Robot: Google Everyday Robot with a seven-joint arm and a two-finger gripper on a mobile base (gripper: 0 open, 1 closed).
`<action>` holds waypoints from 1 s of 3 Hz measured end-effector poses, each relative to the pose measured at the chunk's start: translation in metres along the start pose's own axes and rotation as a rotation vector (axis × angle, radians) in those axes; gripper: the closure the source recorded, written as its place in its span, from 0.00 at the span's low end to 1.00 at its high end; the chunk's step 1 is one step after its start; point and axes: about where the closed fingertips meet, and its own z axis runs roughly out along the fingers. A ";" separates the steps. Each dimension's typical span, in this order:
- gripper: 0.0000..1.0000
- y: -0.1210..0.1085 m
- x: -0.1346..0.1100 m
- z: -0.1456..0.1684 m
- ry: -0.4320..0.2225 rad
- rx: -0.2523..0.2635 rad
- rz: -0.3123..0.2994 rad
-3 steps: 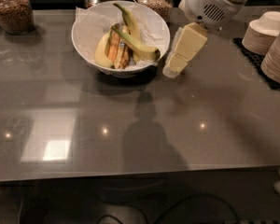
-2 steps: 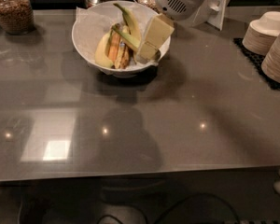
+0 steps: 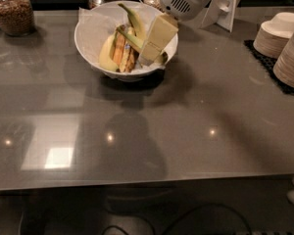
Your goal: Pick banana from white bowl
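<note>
The cream, blocky gripper [image 3: 155,42] hangs over the glossy white bowl [image 3: 82,47] on the grey worktop [image 3: 196,131]; whether it is open cannot be told. The slim, curved banana [image 3: 136,22] lies in the paper-lined bowl.

No legible text, label, brand, number or sign anywhere in the camera view.

Surfaces checked, all plain:
- white bowl [image 3: 94,65] and its paper lining
- banana [image 3: 135,23] peel, no sticker showing
- glass jar [image 3: 12,12] at the back left
- stacks of paper bowls [image 3: 283,35] at the right
- white stand [image 3: 226,8] at the back, blank on the side seen
- tabletop [image 3: 186,131], which carries only light reflections

The gripper [image 3: 148,58] is over the right part of the white bowl, at the banana. Its cream body and the white housing above it carry no readable marking.
</note>
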 end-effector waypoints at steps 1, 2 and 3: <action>0.00 -0.018 -0.014 0.022 -0.017 0.033 -0.001; 0.00 -0.039 -0.033 0.053 -0.030 0.057 0.004; 0.19 -0.053 -0.042 0.080 -0.022 0.068 0.018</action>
